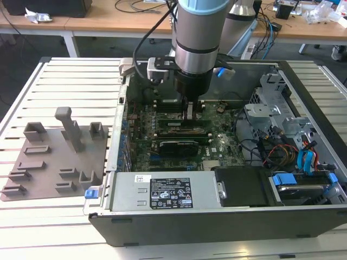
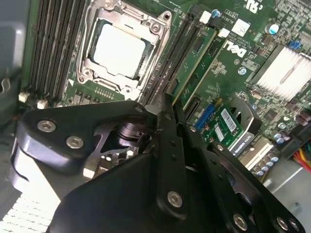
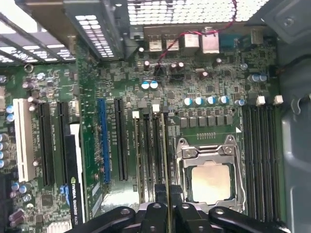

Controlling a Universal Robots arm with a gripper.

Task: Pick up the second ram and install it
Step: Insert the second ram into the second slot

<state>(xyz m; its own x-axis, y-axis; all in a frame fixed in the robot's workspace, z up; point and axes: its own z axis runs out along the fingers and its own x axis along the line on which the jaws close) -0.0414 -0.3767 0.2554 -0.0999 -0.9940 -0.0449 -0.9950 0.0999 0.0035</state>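
Note:
My gripper (image 1: 190,115) reaches down into the open computer case (image 1: 116,162), over the motherboard (image 1: 219,143). In both wrist views its black fingers are shut on the second ram, a thin green stick (image 2: 197,60) standing on edge. The stick runs edge-on (image 3: 165,155) from between the fingertips along a memory slot beside the square processor socket (image 3: 210,182). In the second wrist view the gripper (image 2: 171,97) grips the stick near its middle, with the processor socket (image 2: 119,51) just beyond. I cannot tell whether the stick is seated in the slot.
A grey plastic holder plate (image 1: 54,157) with upright blocks lies on the slatted table at the exterior view's left. A power supply (image 1: 162,192) sits at the case front; drive cages and cables (image 1: 282,124) fill its right. More memory slots (image 3: 260,145) flank the socket's other side.

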